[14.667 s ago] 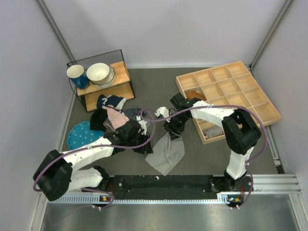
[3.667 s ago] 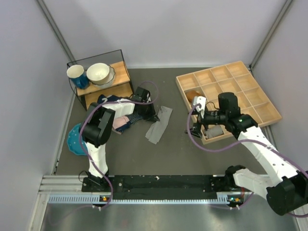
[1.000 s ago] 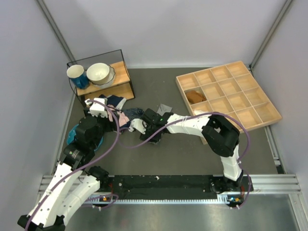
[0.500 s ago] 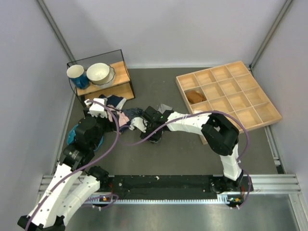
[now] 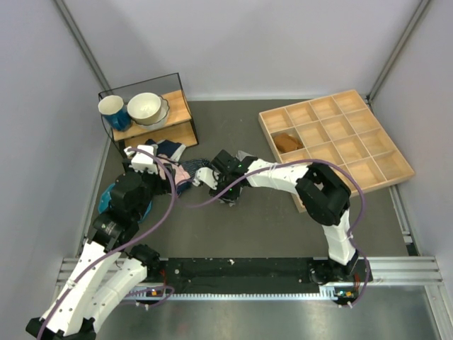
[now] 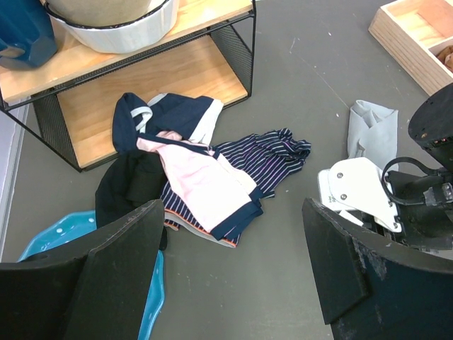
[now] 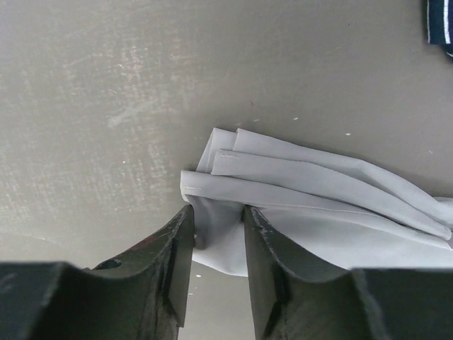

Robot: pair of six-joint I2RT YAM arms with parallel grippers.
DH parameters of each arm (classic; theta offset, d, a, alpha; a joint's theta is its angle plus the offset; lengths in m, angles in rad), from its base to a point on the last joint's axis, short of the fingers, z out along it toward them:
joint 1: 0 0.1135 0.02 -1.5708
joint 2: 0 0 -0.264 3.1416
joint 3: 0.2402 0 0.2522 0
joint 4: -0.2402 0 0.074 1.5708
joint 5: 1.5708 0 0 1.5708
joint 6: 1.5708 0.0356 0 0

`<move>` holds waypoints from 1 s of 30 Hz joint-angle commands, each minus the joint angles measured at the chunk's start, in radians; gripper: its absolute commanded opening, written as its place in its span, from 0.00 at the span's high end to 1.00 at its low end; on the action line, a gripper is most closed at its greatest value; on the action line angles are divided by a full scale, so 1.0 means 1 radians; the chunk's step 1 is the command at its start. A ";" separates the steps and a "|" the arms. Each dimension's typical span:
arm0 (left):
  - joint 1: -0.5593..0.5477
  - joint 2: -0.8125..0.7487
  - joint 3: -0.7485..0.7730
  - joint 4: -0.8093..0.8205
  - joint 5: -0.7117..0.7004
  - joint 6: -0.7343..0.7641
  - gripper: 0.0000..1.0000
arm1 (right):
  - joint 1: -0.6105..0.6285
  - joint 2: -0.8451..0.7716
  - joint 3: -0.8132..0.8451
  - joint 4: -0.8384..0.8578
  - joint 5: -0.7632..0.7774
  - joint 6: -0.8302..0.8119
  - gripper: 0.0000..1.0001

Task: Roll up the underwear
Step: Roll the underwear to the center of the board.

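Underwear (image 6: pixel 371 133), plain grey and folded, lies on the dark worktop (image 5: pixel 283 227) just right of the navy striped garment (image 6: pixel 272 159). Left of that garment, the left claw (image 6: pixel 230 234) hangs with fingers wide apart, holding nothing. Right of the garment, the right claw (image 7: pixel 217 212) is closing on the underwear's folded edge.

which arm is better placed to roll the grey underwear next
Right. The right fingers are closing on the folded edge of the grey underwear; the left fingers hang open by the clothes pile, clear of the underwear.
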 commanded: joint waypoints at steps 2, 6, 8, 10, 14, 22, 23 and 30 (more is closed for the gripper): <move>0.004 -0.014 -0.007 0.038 0.005 0.003 0.15 | -0.021 0.071 -0.011 -0.088 0.020 -0.022 0.74; 0.004 -0.020 -0.009 0.043 0.011 0.002 0.15 | -0.021 0.068 -0.019 -0.095 -0.003 -0.034 0.84; 0.004 -0.028 -0.012 0.046 0.013 0.002 0.15 | -0.021 0.062 -0.024 -0.109 -0.037 -0.048 0.87; 0.004 -0.039 -0.015 0.050 0.013 0.003 0.15 | -0.023 0.053 -0.025 -0.126 -0.078 -0.063 0.89; 0.004 -0.063 -0.026 0.064 -0.001 0.006 0.15 | -0.021 0.018 -0.044 -0.212 -0.222 -0.138 0.91; 0.004 -0.129 -0.049 0.093 -0.009 0.011 0.14 | -0.024 -0.047 -0.099 -0.430 -0.474 -0.330 0.91; 0.004 -0.132 -0.052 0.093 -0.012 0.009 0.14 | -0.026 -0.052 -0.106 -0.459 -0.490 -0.345 0.91; 0.004 -0.175 -0.053 0.087 0.007 -0.017 0.14 | -0.083 -0.065 -0.154 -0.580 -0.615 -0.461 0.90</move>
